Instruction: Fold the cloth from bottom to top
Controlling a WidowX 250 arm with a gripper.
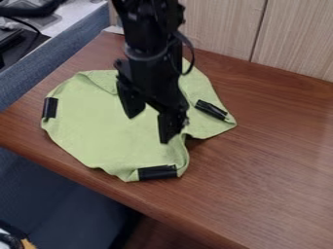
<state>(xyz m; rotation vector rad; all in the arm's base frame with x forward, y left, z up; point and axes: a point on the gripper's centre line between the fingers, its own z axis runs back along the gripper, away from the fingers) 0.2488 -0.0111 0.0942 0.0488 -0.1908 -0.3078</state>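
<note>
The gripper [148,129] hangs over the middle-right part of the cloth, its two fingers spread and green fabric visible between them. Beneath it, the light green cloth [98,131] lies spread but uneven on the wooden table. Black tape patches mark its left edge, its right side and its bottom edge. At the lower right, the cloth's border is creased inward near the gripper's right finger, with a notch beside it. The arm hides the cloth's upper middle. Whether the fingertips touch the fabric I cannot tell.
The brown table [273,160] extends right and toward the front. A pale wood panel [221,29] stands behind it. A blue-grey partition [71,46] runs along the upper left, with dark items beyond it.
</note>
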